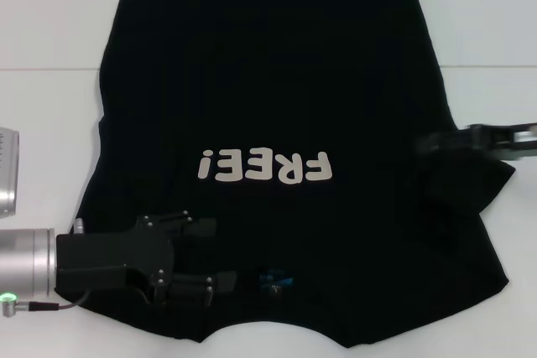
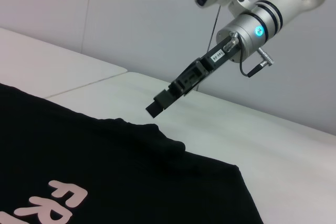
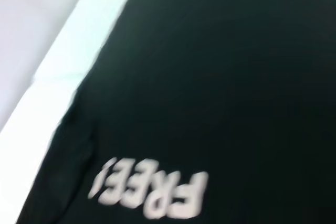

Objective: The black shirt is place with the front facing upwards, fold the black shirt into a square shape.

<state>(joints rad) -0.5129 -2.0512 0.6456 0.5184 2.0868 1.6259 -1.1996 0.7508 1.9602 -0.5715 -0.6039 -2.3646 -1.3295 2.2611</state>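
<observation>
Head view shows the white table [image 1: 50, 31] with the big black cloth shirt [image 1: 277, 81] lying flat on it, front side up. Its long way runs from the robot to the far edge, collar end nearest the robot, hem far away. The pale "FREE!" print [image 1: 264, 167] reads upside down. The left gripper [image 1: 201, 253] sits over the near left part of the shirt, jaws apart and holding nothing. The right gripper [image 2: 157, 106] hangs by the shirt's right sleeve; I cannot tell how its jaws stand.
</observation>
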